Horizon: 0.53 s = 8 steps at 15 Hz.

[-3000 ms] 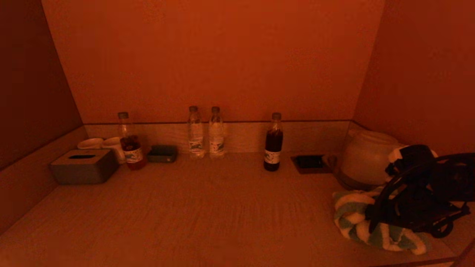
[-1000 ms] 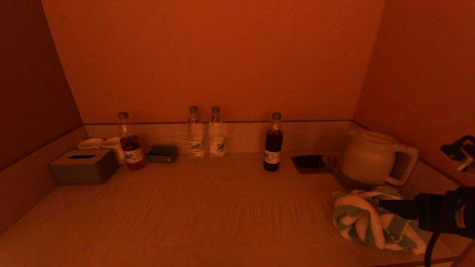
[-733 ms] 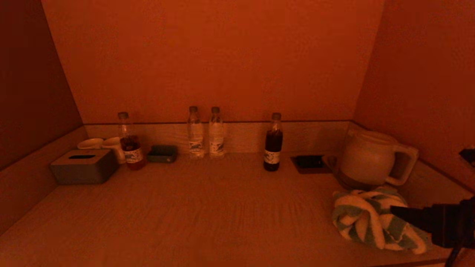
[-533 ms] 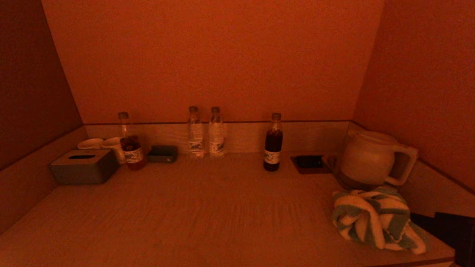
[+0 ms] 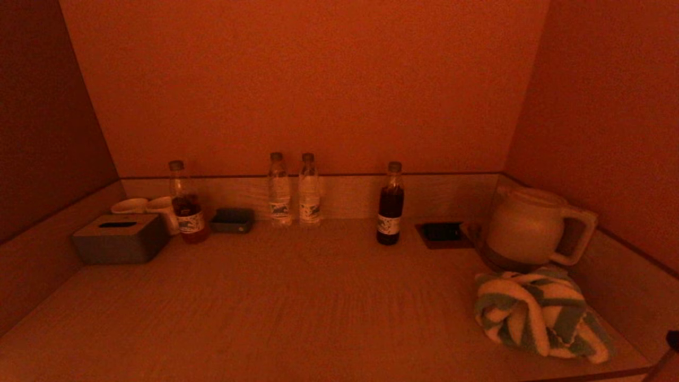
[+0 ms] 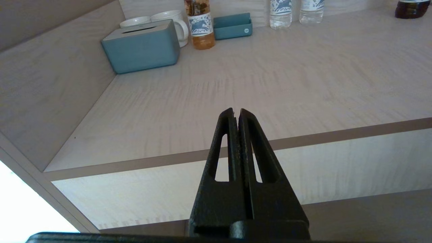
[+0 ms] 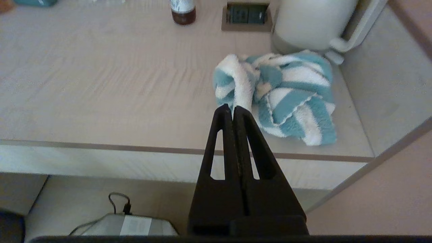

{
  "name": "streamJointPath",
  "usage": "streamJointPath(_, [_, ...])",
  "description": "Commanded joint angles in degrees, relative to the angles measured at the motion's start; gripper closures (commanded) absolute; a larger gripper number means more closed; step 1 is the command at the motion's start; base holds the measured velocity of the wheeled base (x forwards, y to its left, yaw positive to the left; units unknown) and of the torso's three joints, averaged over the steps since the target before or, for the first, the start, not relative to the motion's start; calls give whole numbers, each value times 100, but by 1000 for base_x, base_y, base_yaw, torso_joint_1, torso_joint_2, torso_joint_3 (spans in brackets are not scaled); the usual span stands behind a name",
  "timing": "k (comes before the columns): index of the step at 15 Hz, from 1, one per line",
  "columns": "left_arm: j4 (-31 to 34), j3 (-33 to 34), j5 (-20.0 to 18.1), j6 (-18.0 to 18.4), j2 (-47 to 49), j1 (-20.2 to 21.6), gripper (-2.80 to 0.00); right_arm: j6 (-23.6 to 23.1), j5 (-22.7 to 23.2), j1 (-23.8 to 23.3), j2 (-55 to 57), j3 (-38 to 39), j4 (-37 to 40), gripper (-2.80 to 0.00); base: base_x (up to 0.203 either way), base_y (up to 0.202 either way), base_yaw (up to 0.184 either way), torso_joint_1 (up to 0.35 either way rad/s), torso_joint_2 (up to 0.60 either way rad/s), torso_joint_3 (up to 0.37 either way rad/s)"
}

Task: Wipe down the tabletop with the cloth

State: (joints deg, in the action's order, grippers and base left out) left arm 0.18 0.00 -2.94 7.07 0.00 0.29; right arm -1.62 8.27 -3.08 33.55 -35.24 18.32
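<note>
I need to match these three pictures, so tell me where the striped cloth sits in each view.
Head view: the striped cloth lies bunched at the lower right, on the tabletop in front of the kettle.
Left wrist view: not in it.
Right wrist view: the cloth is right of centre, beyond the shut right claw.
Shared landmark: the kettle behind the cloth.

The cloth [image 7: 280,96] was striped teal and white. The desk [image 7: 101,84] was pale wood with a light streaked grain and a darker brown front edge. The tissue box [image 6: 141,45] and the small tray [image 6: 233,25] were teal, the mugs [image 6: 170,18] white, the kettle [image 7: 312,22] off-white. Both hands, left [image 6: 235,113] and right [image 7: 229,109], were black.
</note>
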Motion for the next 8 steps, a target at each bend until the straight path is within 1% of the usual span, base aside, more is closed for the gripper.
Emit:
streamJointPath(1, [-1, 0, 4, 5, 0, 6, 0, -9, -18, -9, -528, -20, 109, 0, 0, 0, 0, 0, 0, 0])
streamJointPath(4, [-1, 0, -5, 5, 0, 6, 0, -14, -229, -17, -990, 9, 172, 0, 0, 0, 0, 0, 0, 0])
streamJointPath(8, [-1, 0, -5, 5, 0, -2, 0, -15, -238, -17, -1226, 47, 202, 0, 0, 0, 0, 0, 0, 0])
